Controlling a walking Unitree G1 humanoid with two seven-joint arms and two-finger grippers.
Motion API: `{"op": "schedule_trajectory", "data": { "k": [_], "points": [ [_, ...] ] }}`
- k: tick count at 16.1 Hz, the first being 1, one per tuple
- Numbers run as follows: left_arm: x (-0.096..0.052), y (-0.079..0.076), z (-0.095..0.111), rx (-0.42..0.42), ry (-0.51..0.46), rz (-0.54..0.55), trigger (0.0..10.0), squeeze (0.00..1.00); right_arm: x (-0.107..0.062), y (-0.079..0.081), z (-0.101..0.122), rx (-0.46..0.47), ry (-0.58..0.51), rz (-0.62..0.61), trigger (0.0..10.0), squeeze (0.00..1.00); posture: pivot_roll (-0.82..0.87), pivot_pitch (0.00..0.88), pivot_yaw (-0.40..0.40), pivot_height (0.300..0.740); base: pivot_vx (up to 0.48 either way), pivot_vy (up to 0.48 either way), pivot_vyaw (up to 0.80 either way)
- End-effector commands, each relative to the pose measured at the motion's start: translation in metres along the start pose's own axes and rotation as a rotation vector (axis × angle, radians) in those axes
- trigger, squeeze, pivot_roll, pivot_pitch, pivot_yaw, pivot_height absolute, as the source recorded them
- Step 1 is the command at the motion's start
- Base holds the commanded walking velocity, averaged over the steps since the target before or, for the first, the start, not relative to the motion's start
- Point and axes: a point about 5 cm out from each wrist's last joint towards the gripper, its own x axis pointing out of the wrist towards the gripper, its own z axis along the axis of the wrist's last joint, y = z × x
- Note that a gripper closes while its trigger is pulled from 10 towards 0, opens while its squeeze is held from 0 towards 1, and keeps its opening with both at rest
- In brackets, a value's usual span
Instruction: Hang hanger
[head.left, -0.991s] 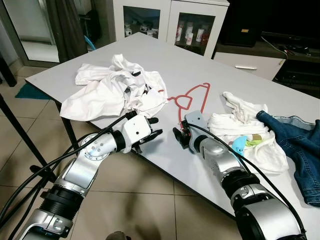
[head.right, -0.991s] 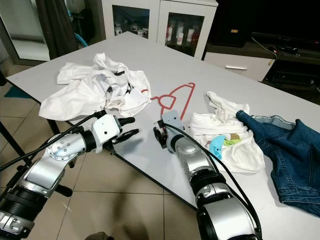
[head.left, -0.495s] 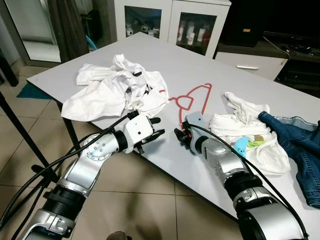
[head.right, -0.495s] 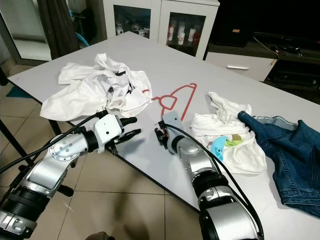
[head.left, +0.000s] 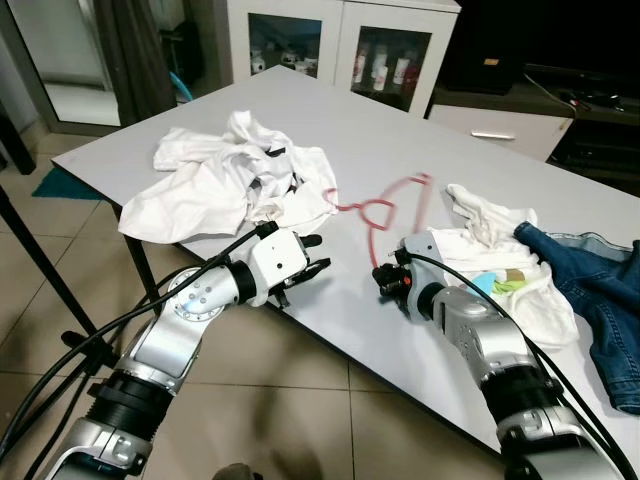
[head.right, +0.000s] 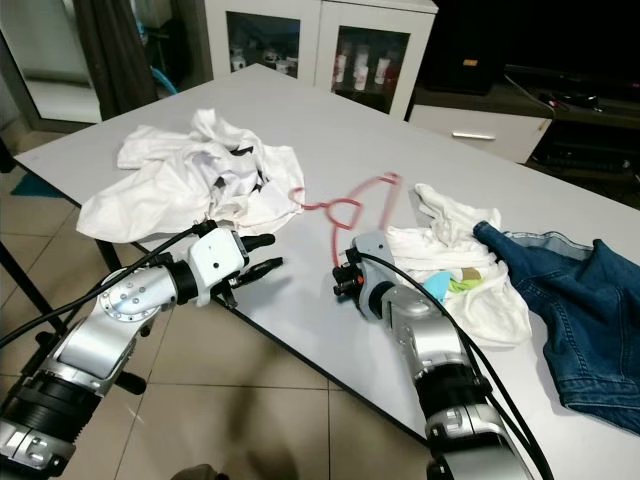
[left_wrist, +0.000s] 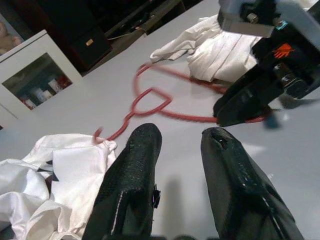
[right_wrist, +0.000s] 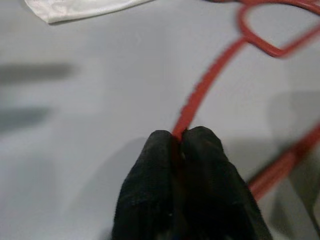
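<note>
No words, numbers or brand names can be read anywhere. The right gripper (left_wrist: 250, 100) bears a small orange mark, too blurred to make out.

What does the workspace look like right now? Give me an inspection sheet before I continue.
Surface: grey table, bare at its near edge.
Job's things: red hanger blurred, one end pinched in the right hand, hook end by the white pile.
Clutter: crumpled white garments on the left; white clothes and blue jeans on the right.
Hands: right hand shut on the hanger wire; left hand open at the table's near edge, holding nothing.
Cables: black cables run along both arms.
Surroundings: white glass-door cabinet behind the table, tiled floor below.
</note>
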Motion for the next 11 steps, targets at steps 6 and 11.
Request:
{"op": "schedule_trajectory", "data": {
  "k": [6, 11],
  "points": [
    [0.007, 0.001, 0.005, 0.016, -0.017, -0.008, 10.0, 0.0, -0.028, -0.002, 0.043, 0.035, -0.118, -0.008, 0.0, 0.0, 0.03, 0.007, -0.062, 0.723, 0.0, 0.0, 0.0],
    [0.007, 0.002, 0.004, 0.019, -0.017, -0.001, 10.0, 0.0, -0.029, -0.004, 0.047, -0.007, -0.123, -0.07, 6.6, 0.0, 0.04, 0.005, -0.069, 0.723, 0.0, 0.0, 0.0]
  ]
}}
